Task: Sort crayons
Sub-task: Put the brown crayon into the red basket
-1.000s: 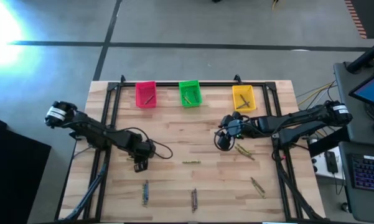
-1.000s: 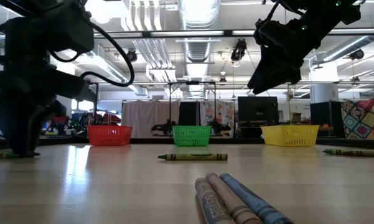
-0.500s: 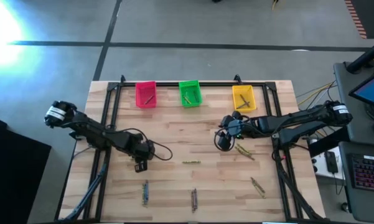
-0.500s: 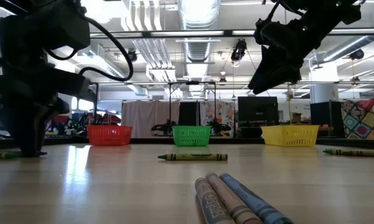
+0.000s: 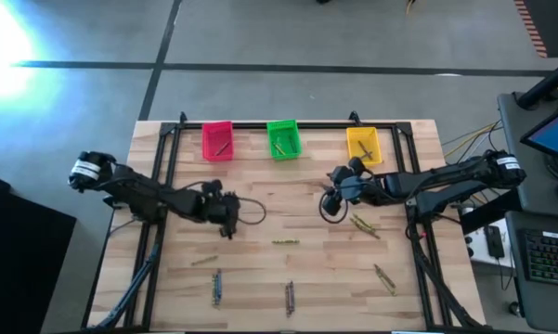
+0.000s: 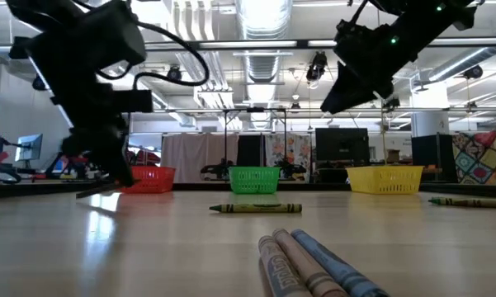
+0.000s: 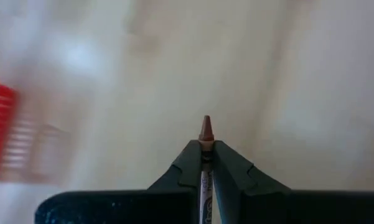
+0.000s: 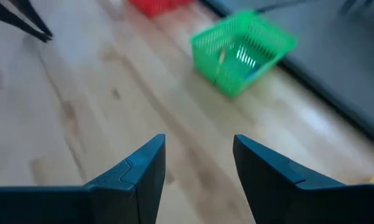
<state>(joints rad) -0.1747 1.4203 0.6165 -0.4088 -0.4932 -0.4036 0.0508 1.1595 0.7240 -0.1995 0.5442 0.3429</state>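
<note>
**Left arm has a crayon pinched, bin drop comes next**

The left end effector (image 7: 203,163) is clamped tight on a reddish-brown crayon (image 7: 205,129), whose pointed tip sticks out just past the fingertips. From above, that end effector (image 5: 228,215) hangs over the left-middle of the table (image 5: 260,278), in front of the pink bin (image 5: 217,140). I judge the pick done and the carry in hand. Next, the arm needs to travel to whichever bin suits this colour, most likely the pink one nearest it, stop above its rim, and only then let go; released short, the thin stick would roll off across the wood.

The right end effector (image 8: 196,171) stands open and empty, raised above the table near the yellow bin (image 5: 362,145), with the green bin (image 8: 241,52) ahead of it.

Other crayons lie loose: an olive one (image 5: 285,242) mid-table, a pair (image 5: 363,225) beside the right arm, one (image 5: 383,276) near the front right, and sticks at the front (image 5: 216,287) (image 5: 290,296). Each bin already holds at least one stick. The crayons are thin, paper-wrapped and dull in tone.
</note>
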